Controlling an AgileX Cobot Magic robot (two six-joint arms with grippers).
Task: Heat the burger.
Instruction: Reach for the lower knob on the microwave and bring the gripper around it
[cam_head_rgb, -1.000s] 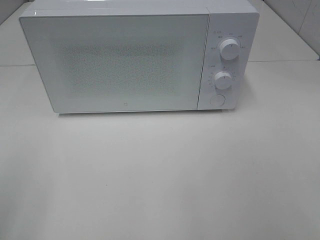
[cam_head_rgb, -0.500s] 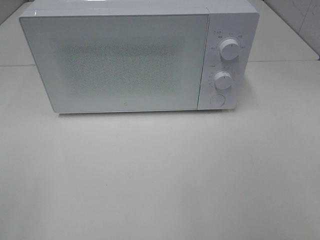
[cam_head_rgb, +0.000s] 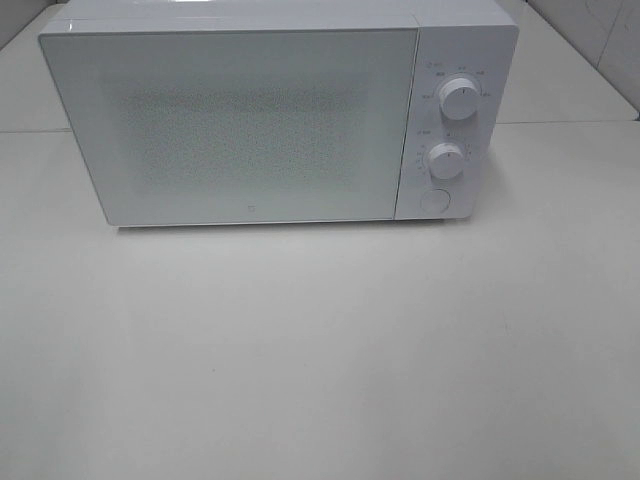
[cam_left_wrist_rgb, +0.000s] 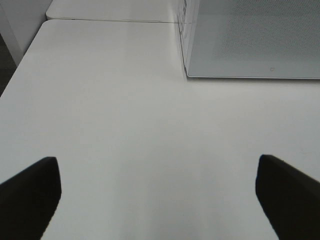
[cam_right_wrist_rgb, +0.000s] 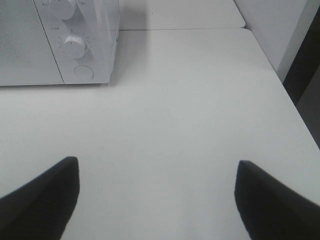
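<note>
Microwave (cam_head_rgb: 250, 120) closed, contents unseen; left fingers (cam_left_wrist_rgb: 29, 200) and right fingers (cam_right_wrist_rgb: 40, 200) spread, empty.

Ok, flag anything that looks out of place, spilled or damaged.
Nothing is spilled, askew or damaged. The microwave sits square on the table with its door shut. One oddity: no burger shows in any view; whether it is behind the frosted door cannot be told. The left gripper and right gripper are open and empty.

The microwave (cam_head_rgb: 280, 110) stands at the back of the table (cam_head_rgb: 320, 360). Its door (cam_head_rgb: 235, 125) is left; 2 knobs (cam_head_rgb: 459, 100) stack at the right, above a button (cam_head_rgb: 434, 201).
</note>
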